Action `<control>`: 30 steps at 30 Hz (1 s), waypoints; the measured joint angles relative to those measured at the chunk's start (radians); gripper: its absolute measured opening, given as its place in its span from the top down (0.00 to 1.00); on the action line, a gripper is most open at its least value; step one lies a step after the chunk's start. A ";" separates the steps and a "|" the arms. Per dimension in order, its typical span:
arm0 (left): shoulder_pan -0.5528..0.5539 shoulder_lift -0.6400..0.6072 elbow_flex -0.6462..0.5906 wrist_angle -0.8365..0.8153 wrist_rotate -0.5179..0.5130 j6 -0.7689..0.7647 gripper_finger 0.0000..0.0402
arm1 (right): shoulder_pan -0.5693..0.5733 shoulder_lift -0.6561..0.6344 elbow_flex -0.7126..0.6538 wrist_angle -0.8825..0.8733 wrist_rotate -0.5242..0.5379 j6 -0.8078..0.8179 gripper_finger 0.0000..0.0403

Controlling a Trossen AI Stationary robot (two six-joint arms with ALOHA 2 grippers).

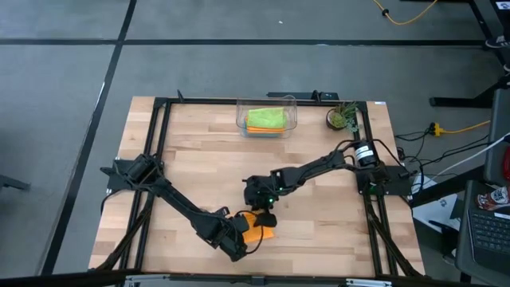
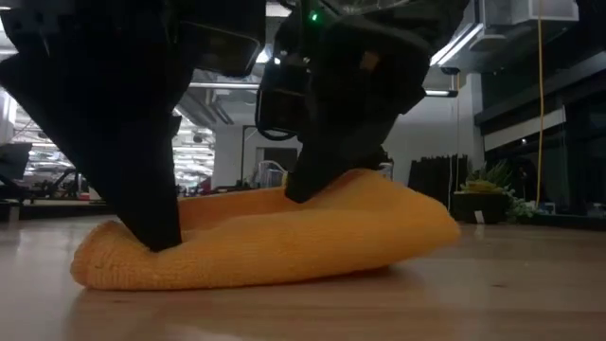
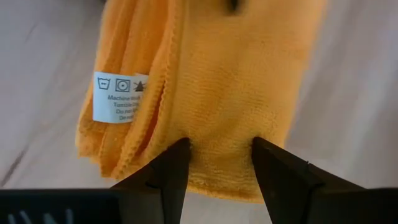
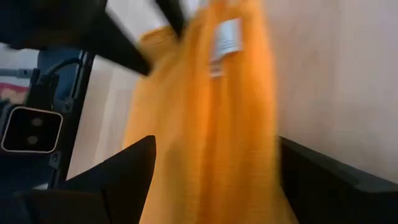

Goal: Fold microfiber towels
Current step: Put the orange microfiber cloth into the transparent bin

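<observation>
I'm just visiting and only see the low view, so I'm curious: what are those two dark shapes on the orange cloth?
Observer: Seen from above, they are the robot's left hand and right hand, both at the orange towel.
Operator: Is the cloth plain?
Observer: No, it carries a white care label.
Operator: Any other cloths?
Observer: Yes, a clear bin at the table's far edge holds a lime green towel on another orange towel.
</observation>
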 joint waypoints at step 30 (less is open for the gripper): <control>0.010 -0.001 -0.030 0.036 0.003 -0.036 0.58 | 0.082 0.017 -0.006 0.059 0.132 0.058 0.61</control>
